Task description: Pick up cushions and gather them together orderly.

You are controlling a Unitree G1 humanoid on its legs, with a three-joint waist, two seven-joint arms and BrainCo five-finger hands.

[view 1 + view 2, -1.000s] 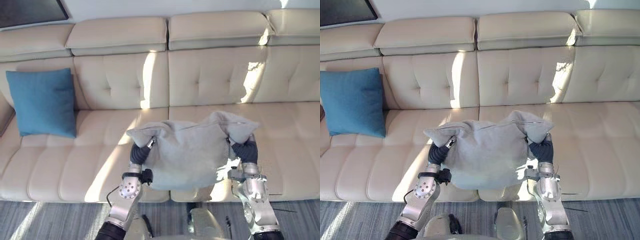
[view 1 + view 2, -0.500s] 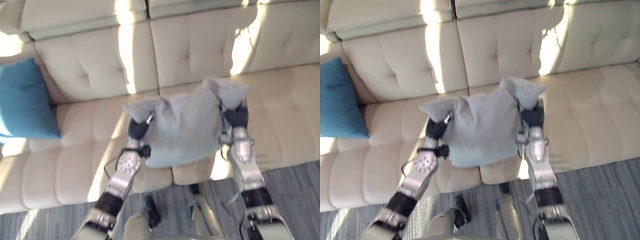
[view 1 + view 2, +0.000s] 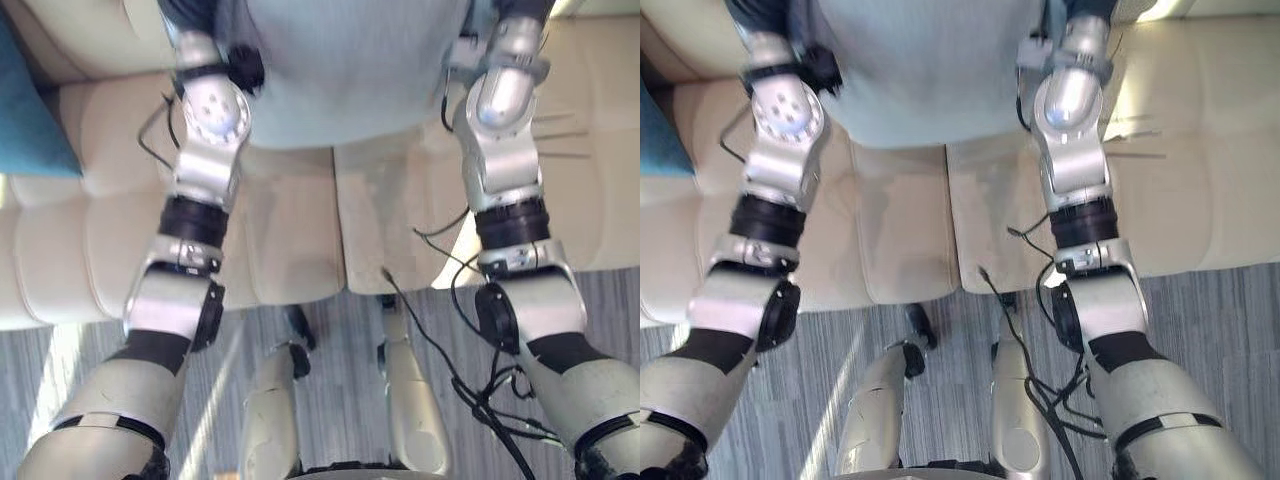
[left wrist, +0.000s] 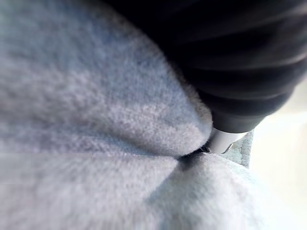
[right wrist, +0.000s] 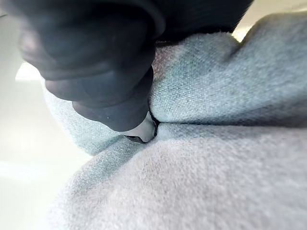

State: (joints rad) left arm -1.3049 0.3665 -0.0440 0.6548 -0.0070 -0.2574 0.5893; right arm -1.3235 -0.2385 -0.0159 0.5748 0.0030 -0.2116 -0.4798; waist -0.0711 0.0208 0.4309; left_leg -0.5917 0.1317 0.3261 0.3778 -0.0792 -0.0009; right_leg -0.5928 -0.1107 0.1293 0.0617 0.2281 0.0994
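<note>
Above the sofa (image 3: pixel 290 240), left hand (image 4: pixel 225 138) and right hand (image 5: pixel 120 105) fingers clamp the grey cushion (image 3: pixel 340 70).

Cream tufted sofa (image 3: pixel 295 240); grey striped carpet (image 3: pixel 1210 310) below; sunlight patches across both.

The grey cushion (image 3: pixel 340 70) runs off the eye views' top edge, its upper part cut away. The left hand (image 4: pixel 230 62) and right hand (image 5: pixel 96 48) pinch its folds between their fingers, their dark covers in plain sight. Beyond the left hand, a blue cushion (image 3: pixel 30 120) is clipped by the edge.
</note>
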